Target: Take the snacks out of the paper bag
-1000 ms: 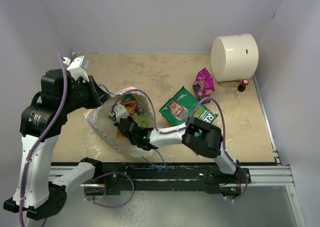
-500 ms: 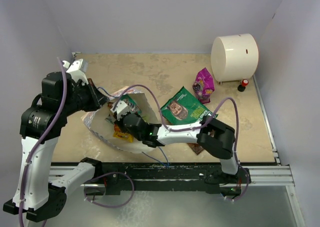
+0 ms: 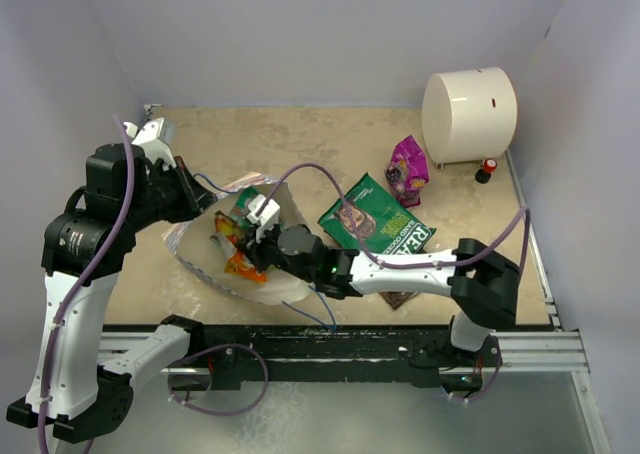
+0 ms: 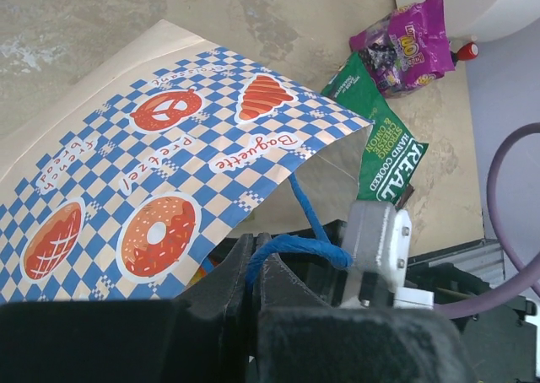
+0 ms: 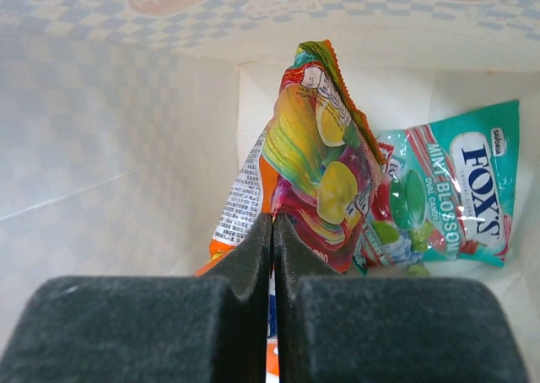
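Grasp stage: fruit-candy packet [image 5: 321, 172] pinched in right gripper [image 5: 272, 229] inside paper bag [image 4: 169, 172]; cord handle [image 4: 304, 248] clamped in left gripper [image 4: 253, 252]. Next: lift clear through mouth.

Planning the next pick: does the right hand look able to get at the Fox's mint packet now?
Probably not yet: the right hand appears shut on the colourful snack packet, which lies partly over the Fox's mint packet. Otherwise the paper bag is open around it.
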